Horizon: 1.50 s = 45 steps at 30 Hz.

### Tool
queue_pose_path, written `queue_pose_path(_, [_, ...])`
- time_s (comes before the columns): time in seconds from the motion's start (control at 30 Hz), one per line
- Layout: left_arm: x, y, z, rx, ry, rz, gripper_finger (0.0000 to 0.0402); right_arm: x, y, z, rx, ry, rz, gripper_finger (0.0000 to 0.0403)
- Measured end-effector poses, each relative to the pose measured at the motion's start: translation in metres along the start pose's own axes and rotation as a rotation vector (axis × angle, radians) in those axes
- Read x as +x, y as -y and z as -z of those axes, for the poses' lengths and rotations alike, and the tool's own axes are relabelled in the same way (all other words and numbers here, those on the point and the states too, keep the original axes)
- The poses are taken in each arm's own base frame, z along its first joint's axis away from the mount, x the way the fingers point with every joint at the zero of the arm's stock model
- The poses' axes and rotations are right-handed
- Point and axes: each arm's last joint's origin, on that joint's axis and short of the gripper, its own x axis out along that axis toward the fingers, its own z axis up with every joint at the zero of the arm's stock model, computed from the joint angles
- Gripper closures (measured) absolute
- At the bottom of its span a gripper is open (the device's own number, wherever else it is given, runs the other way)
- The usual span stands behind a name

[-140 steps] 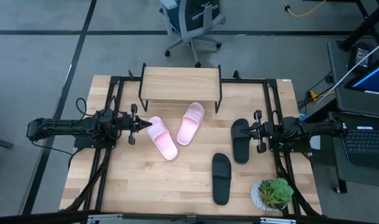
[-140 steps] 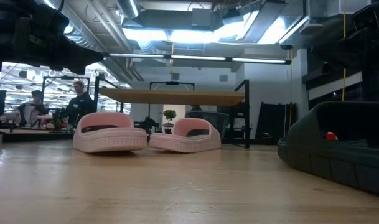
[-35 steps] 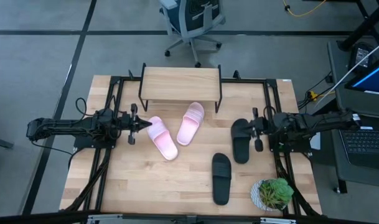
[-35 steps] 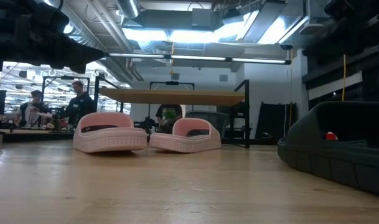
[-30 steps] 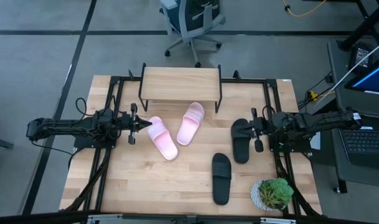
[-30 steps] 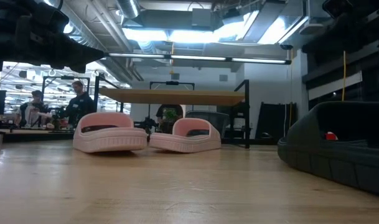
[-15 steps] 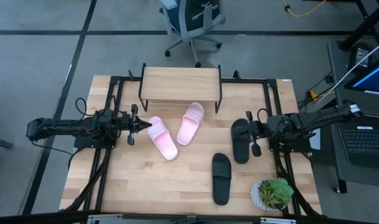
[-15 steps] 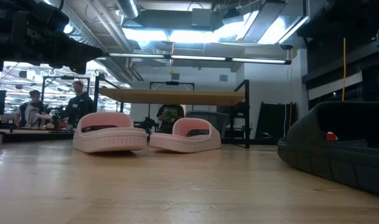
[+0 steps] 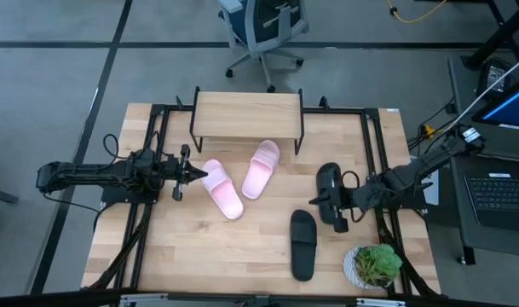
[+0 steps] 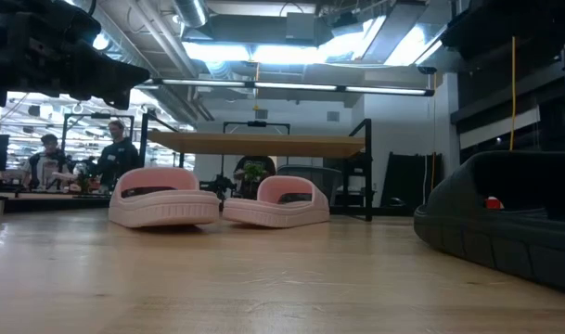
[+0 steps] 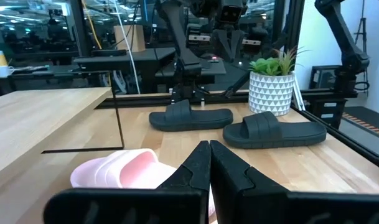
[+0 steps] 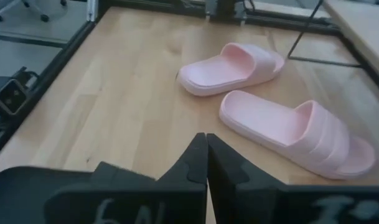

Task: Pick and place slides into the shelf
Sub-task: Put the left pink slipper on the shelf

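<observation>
Two pale pink slides (image 9: 223,190) (image 9: 261,169) lie sole-down in front of the shelf (image 9: 246,115), which stands on black legs at the table's far side. One black slide (image 9: 329,183) lies right of them, the other (image 9: 302,244) nearer the near edge. My right gripper (image 9: 320,199) is shut and hovers over the first black slide, pointing toward the table's left; its wrist view shows both pink slides (image 12: 233,67) (image 12: 295,130) ahead. My left gripper (image 9: 198,171) is shut, level, its tips close by the end of the left pink slide (image 11: 124,169).
A potted plant (image 9: 374,264) stands at the table's near right corner, close to the nearer black slide. Black frame rails (image 9: 371,153) run along both sides of the table. Bare wood lies at the near left (image 9: 199,247). People show in the room behind (image 10: 120,153).
My right gripper has moved toward the table's left and near edges, from beside the black slide's right side to over it, with the arm stretching out and tipping down. Its fingers stay shut. The left arm and all slides have kept still.
</observation>
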Motion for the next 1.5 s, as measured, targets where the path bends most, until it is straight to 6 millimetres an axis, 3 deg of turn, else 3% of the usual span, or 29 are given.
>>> queue_pose_path(0.4, [0.0,0.005,-0.007,-0.004,0.038,0.098,0.0401,0.003,-0.002,-0.004,-0.006,0.03,0.096,0.0399])
queue_pose_path(0.63, [0.001,0.007,-0.021,-0.003,-0.102,-0.018,0.0402,0.013,0.003,0.001,-0.085,0.142,0.168,0.04])
queue_pose_path(0.87, [0.006,0.011,-0.04,-0.006,-0.153,-0.009,0.0402,0.02,0.028,0.037,-0.033,0.199,0.204,0.0401])
queue_pose_path(1.1, [0.014,0.009,-0.06,-0.079,-0.334,-0.23,0.0402,0.01,0.053,0.044,-0.028,0.292,0.235,0.0401])
queue_pose_path(1.3, [0.037,0.016,-0.085,-0.053,-0.431,-0.216,0.0402,0.005,0.066,0.051,-0.049,0.293,0.305,0.0397])
queue_pose_path(1.5, [0.056,0.024,-0.098,-0.088,-0.627,-0.263,0.0402,0.0,0.079,0.061,-0.091,0.238,0.312,0.04])
